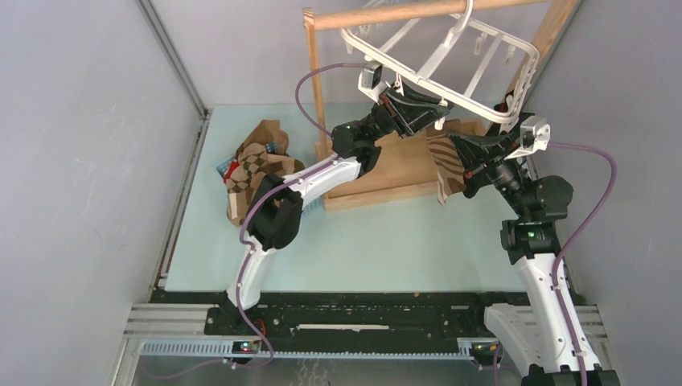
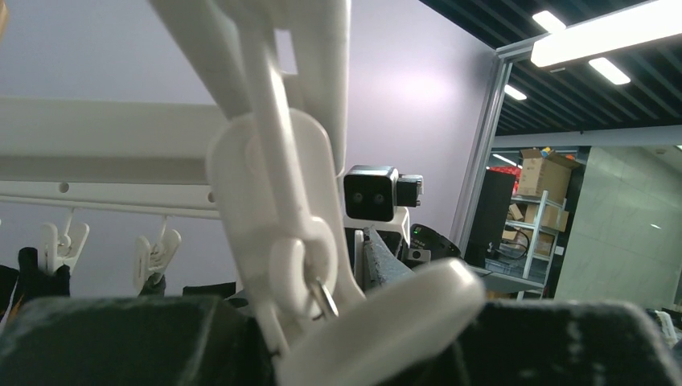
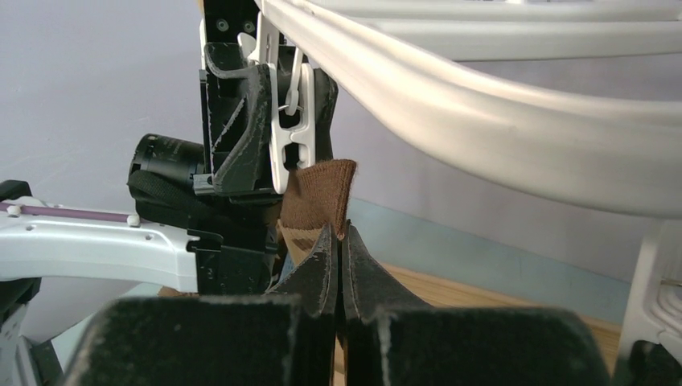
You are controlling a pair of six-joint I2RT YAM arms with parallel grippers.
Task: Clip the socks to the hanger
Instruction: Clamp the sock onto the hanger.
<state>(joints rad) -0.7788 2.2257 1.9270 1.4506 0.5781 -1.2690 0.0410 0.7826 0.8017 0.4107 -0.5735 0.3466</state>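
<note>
The white hanger (image 1: 527, 76) hangs tilted from the wooden rail. My left gripper (image 1: 418, 108) is raised under its near edge and shut on one dangling white clip (image 2: 277, 201), which fills the space between the dark fingers (image 2: 104, 338). My right gripper (image 3: 339, 233) is shut on a brown striped sock (image 1: 445, 165) just below its cuff. The brown cuff (image 3: 322, 189) stands upright, its top corner touching the lower end of the clip (image 3: 291, 133) under the hanger rail (image 3: 482, 104). The rest of the sock hangs down over the stand's base.
The wooden rail stand (image 1: 386, 16) has a flat wooden base (image 1: 386, 173) behind both grippers. A pile of brown argyle socks (image 1: 253, 165) lies in a small blue basket (image 1: 312, 207) at the left. Other clips (image 2: 157, 257) dangle along the hanger (image 2: 96, 141). Grey walls close in both sides.
</note>
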